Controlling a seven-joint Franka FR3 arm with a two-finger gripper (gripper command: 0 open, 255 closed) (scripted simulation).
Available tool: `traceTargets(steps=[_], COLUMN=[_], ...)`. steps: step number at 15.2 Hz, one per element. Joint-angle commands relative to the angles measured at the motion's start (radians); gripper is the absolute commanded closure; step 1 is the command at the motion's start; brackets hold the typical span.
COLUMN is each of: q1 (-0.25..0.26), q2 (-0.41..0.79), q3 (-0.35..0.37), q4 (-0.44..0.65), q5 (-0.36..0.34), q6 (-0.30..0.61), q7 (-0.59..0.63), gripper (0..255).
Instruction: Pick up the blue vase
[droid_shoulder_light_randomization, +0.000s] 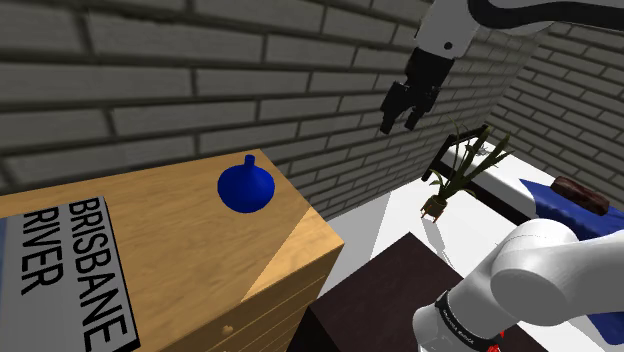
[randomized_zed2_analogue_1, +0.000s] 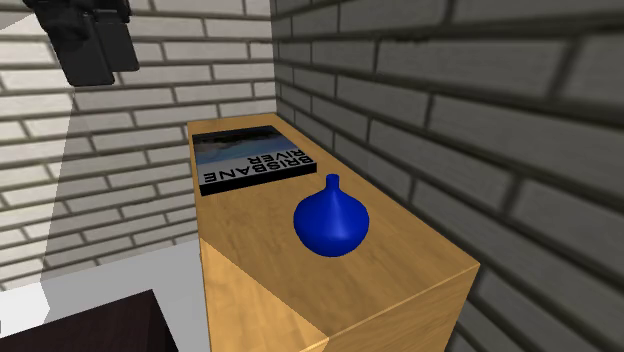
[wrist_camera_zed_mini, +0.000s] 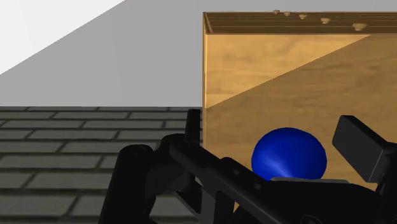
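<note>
Glossy white rounded arm links (droid_shoulder_light_randomization: 545, 268), dark joint bands (droid_shoulder_light_randomization: 455, 322), all-black 2-finger gripper (droid_shoulder_light_randomization: 400, 124), boxy black fingers (wrist_camera_zed_mini: 362, 147)

The blue vase (droid_shoulder_light_randomization: 246, 187) is a deep, uniform blue (a faint sheen on its side), with a round, squat belly narrowing to a short thin neck. It stands upright on the wooden cabinet top (droid_shoulder_light_randomization: 170, 225), well apart from the book (droid_shoulder_light_randomization: 75, 270), standing free.

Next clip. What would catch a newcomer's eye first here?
The deep blue round-bellied vase stands out, upright near one end of the light wooden cabinet top. The all-black two-finger gripper hangs open in the air, higher up and toward the shoulder view's right of it. A flat book lettered BRISBANE RIVER lies at the cabinet's other end.
</note>
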Motion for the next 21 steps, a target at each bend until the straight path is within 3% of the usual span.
traceTargets(steps=[1,11,21], q1=[0.005,0.016,0.041], q2=[0.053,0.39,0.769], q3=[0.022,0.114,0.169], q4=[0.003,0.114,0.36], q5=[0.01,0.009,-0.072], q6=[0.052,0.281,0.408], q7=[0.025,0.142,0.275], gripper=[0,0,0])
